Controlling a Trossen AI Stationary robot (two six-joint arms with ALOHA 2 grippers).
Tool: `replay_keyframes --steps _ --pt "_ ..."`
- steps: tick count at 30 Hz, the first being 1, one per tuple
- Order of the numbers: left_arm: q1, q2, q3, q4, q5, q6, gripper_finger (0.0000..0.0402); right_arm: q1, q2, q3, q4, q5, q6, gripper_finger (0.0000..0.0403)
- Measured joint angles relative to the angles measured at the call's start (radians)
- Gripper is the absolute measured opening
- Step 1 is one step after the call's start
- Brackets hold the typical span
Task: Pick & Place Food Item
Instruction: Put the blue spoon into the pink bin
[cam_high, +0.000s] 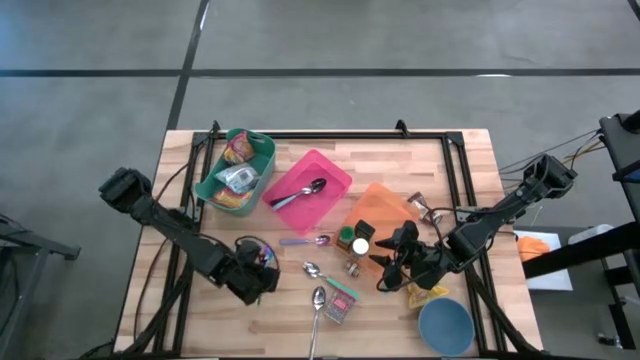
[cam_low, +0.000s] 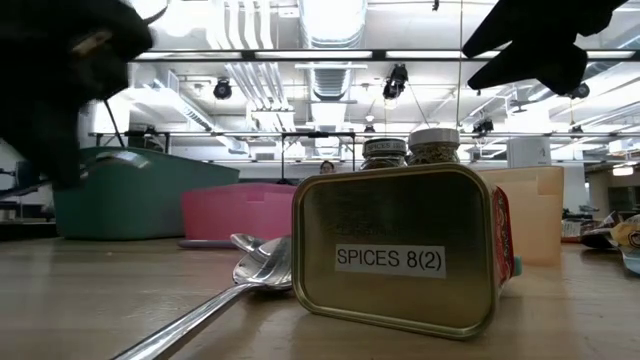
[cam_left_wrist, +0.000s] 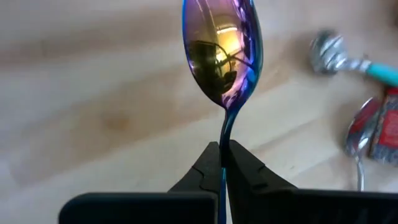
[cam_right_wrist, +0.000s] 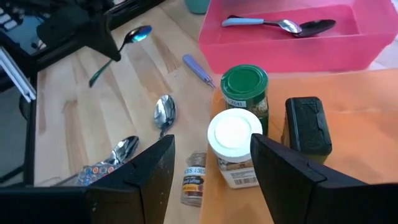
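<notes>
Nearest, the spice tin (cam_low: 400, 250) lies flat. At 8 o'clock, left gripper (cam_left_wrist: 222, 163) fingers pinch the rainbow spoon (cam_left_wrist: 222, 53) to lift it; right gripper (cam_right_wrist: 211, 163) fingers are spread over the white-lid jar (cam_right_wrist: 235, 148).

Setting: robotics lab or industrial test hall. Wooden surface (cam_high: 330, 150) with a black frame stands on a bare concrete floor (cam_high: 400, 40) marked with dark lines. Low view shows a high open ceiling with exposed ducts (cam_low: 250, 70), strip lights (cam_low: 330, 20) and hanging fixtures over a large open room.
</notes>
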Motion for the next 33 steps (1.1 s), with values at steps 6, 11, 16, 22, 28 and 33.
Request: replay_keyframes --steps 6,11,16,22,28,33 --pt "0.146 -0.001 0.169 -0.247 -0.053 0.268 0.0002 0.0 0.0 0.0 0.0 0.006 0.019 0.0208" --pt "0.374 -0.001 0.307 -0.29 -0.068 0.716 0.0002 0.0 0.0 0.0 0.0 0.043 -0.045 0.0208" --pt "0.656 -0.001 0.365 -0.167 0.117 1.097 0.0002 0.0 0.0 0.0 0.001 0.18 -0.165 0.0208" --pt "0.853 0.005 0.358 -0.143 0.341 1.274 0.0002 -0.003 0.001 0.022 0.005 0.351 -0.263 0.0208" --pt "0.903 0.02 0.359 -0.16 0.331 1.39 0.0002 -0.031 0.0 0.039 0.007 0.374 -0.337 0.0208" --pt "0.909 0.091 0.365 -0.158 0.239 1.412 0.0002 -0.115 -0.006 0.097 0.02 0.361 -0.455 0.0208"
